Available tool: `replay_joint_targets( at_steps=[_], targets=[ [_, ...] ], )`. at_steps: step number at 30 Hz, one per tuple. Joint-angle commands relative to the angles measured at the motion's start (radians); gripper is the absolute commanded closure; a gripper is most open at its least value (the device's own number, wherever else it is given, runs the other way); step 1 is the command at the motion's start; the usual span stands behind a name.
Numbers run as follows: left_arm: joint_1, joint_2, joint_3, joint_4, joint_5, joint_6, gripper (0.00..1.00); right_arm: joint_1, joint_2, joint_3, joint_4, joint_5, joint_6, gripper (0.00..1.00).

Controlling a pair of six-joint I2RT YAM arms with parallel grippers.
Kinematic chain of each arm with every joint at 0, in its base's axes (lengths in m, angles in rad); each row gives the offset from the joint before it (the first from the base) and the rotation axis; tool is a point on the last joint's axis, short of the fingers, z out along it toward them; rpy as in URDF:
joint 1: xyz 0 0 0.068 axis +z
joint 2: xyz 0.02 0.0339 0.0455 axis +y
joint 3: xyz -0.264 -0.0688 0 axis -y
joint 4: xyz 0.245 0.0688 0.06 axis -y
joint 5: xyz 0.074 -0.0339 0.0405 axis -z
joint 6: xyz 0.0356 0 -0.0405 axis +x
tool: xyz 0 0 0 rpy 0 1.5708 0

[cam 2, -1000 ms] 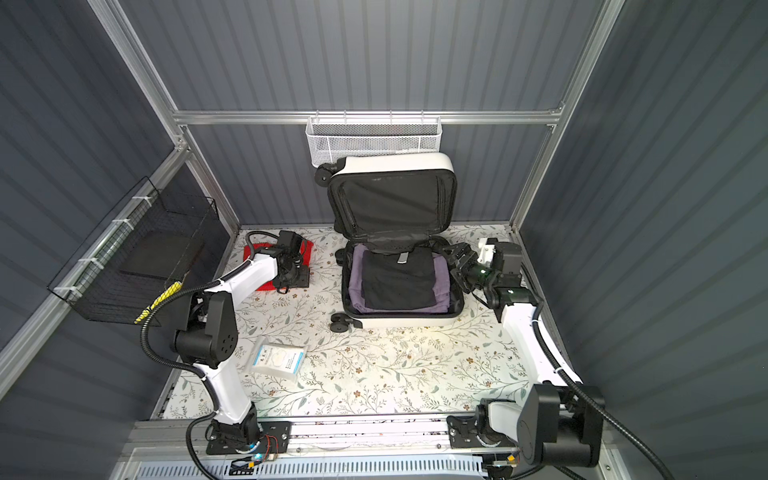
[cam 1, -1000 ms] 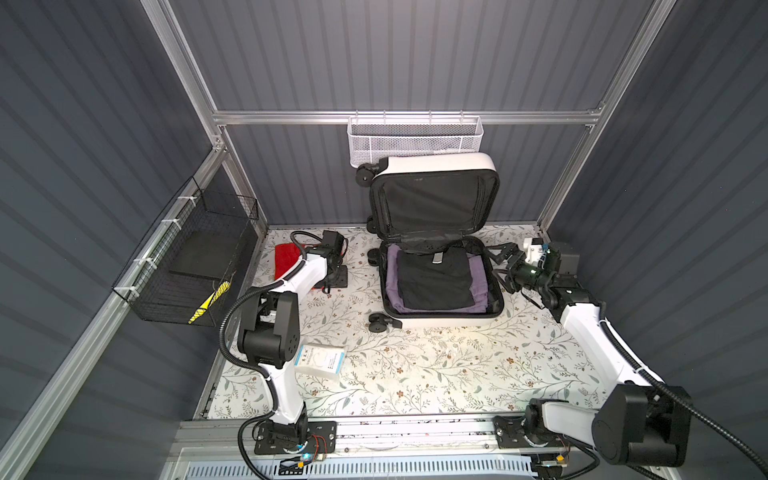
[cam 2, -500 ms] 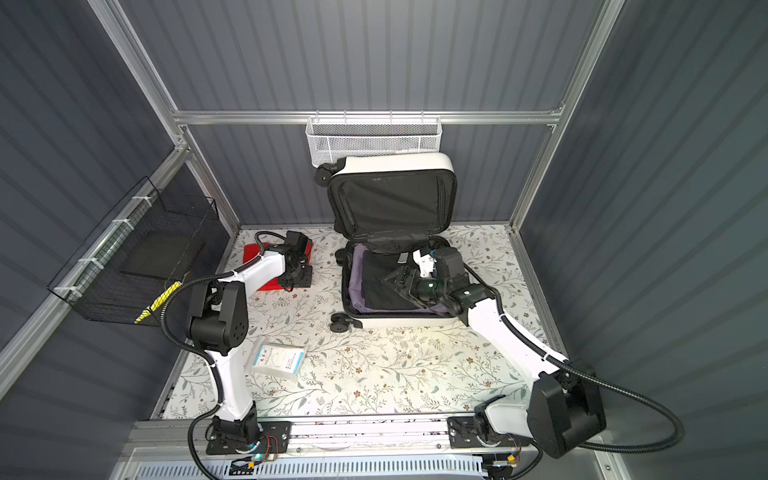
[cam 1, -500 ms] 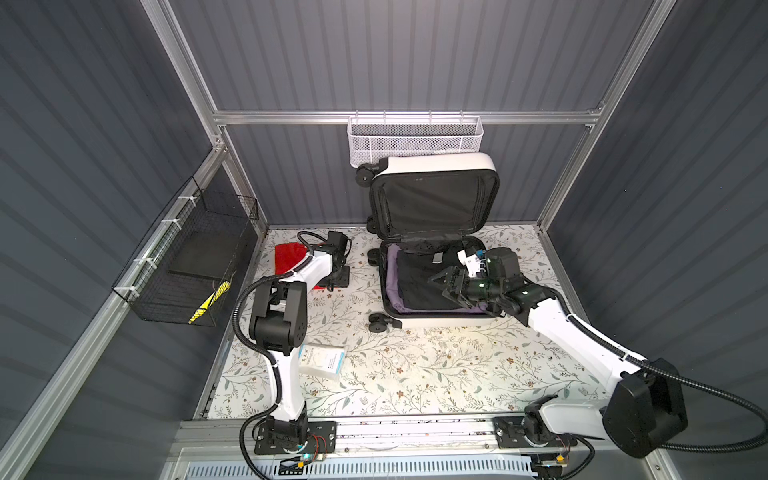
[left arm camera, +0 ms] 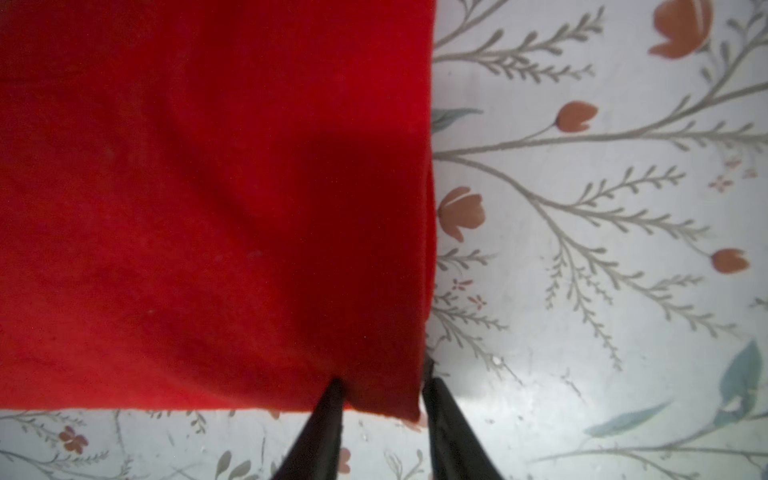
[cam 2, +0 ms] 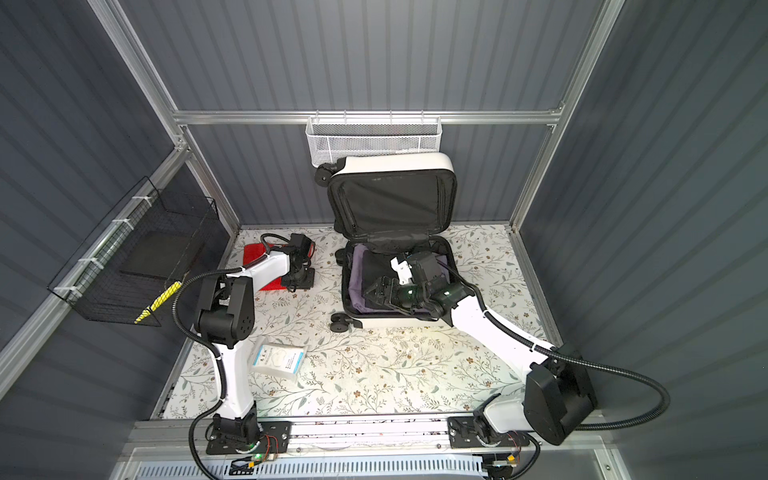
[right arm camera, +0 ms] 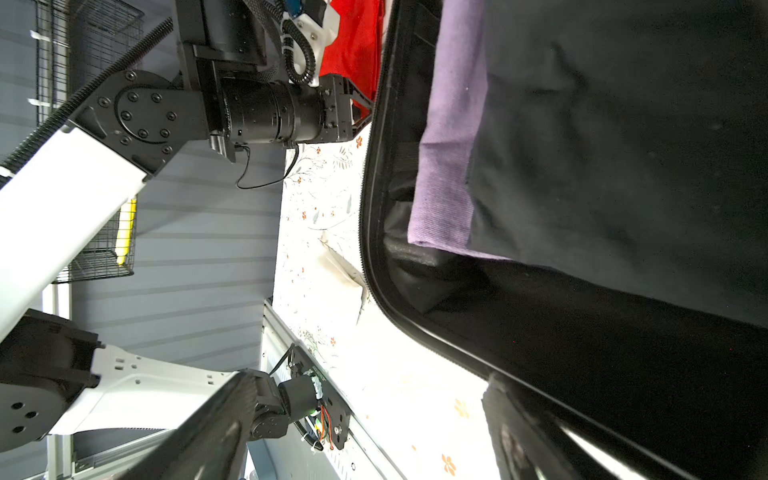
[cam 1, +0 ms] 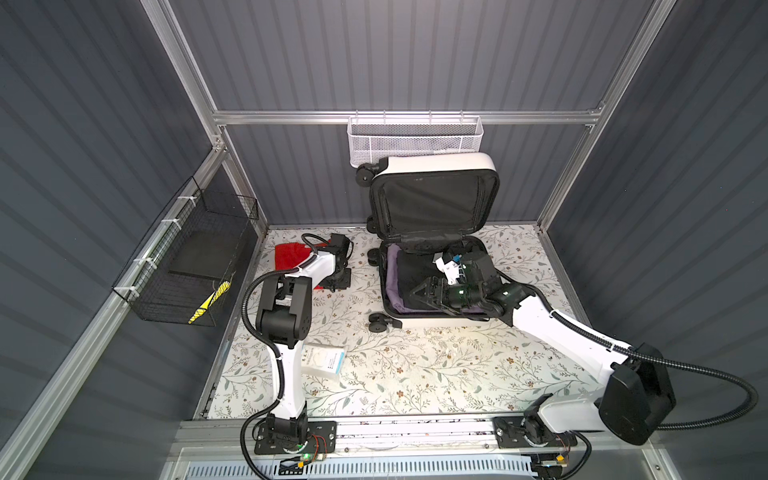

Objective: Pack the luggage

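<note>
My left gripper [left arm camera: 381, 376] is down on the flowered table [left arm camera: 582, 332]. Its jaws are drawn narrow, with a corner of the red cloth [left arm camera: 208, 208] between them. One finger presses on the cloth and the other stands just at its edge; I cannot tell whether they truly pinch it. Ahead of my fingertips the rest of the cloth lies spread flat.

My right gripper [right arm camera: 370, 376] is spread wide and holds nothing. One finger sits by the black rim of the luggage [cam 1: 440, 161], the other out over the table. Just ahead of it, inside the lower half, a black garment [right arm camera: 623, 145] lies on top of a purple cloth [right arm camera: 449, 145].

The luggage lies open on the table, its lower half flat under my right wrist. Its lid stands upright beyond, just under the white mesh basket [cam 1: 415, 139] on the far wall. Back by my left arm's base lies a white packet [cam 1: 323, 360]. Out past my left arm, a black wire basket [cam 1: 199, 257] hangs on the side wall.
</note>
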Motion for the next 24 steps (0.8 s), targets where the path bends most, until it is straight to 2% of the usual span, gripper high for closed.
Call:
replay_joint_targets(
  at_steps=[1, 7, 13, 20, 24],
  targets=[
    [-0.004, 0.021, 0.032, -0.010, 0.000, 0.014, 0.76, 0.006, 0.008, 0.049, -0.025, 0.016, -0.021, 0.13],
    [-0.006, -0.010, 0.022, -0.027, 0.057, 0.002, 1.00, 0.008, 0.018, 0.099, -0.068, 0.029, -0.043, 0.13],
    [-0.025, -0.110, -0.092, -0.012, 0.120, -0.042, 1.00, 0.009, 0.030, 0.114, -0.065, 0.044, -0.036, 0.14],
    [-0.117, -0.230, -0.273, 0.044, 0.182, -0.147, 1.00, 0.017, 0.062, 0.158, -0.092, 0.057, -0.046, 0.14],
    [-0.151, -0.286, -0.312, 0.058, 0.203, -0.198, 1.00, 0.025, 0.089, 0.197, -0.111, 0.067, -0.055, 0.14]
  ],
)
